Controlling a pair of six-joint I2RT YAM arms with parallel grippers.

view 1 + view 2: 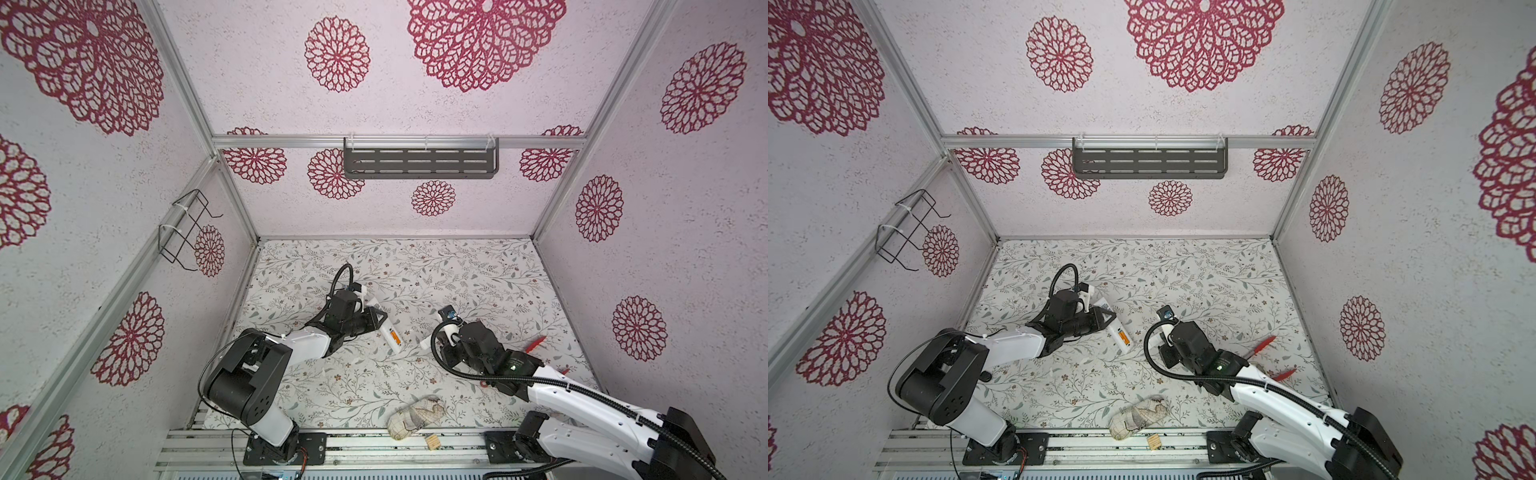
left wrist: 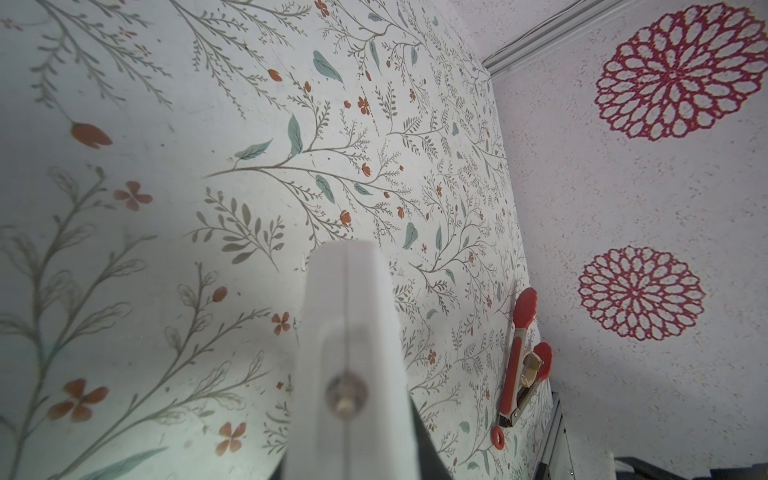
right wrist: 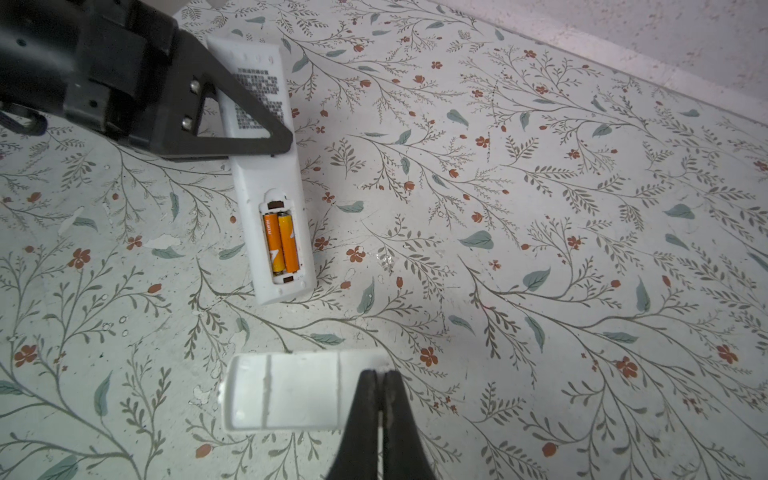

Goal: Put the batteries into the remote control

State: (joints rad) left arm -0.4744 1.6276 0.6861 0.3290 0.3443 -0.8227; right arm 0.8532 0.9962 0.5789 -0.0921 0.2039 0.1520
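Above the middle of the counter [image 3: 540, 249], the remote control [image 3: 266, 174] is held back up with its compartment open, and both batteries [image 3: 281, 245] sit side by side inside. The left gripper [image 1: 379, 322] holds the remote's labelled end between its fingers. The right gripper [image 3: 380, 376] has its fingers pressed together and holds the edge of the loose white battery cover [image 3: 291, 390] near the remote.
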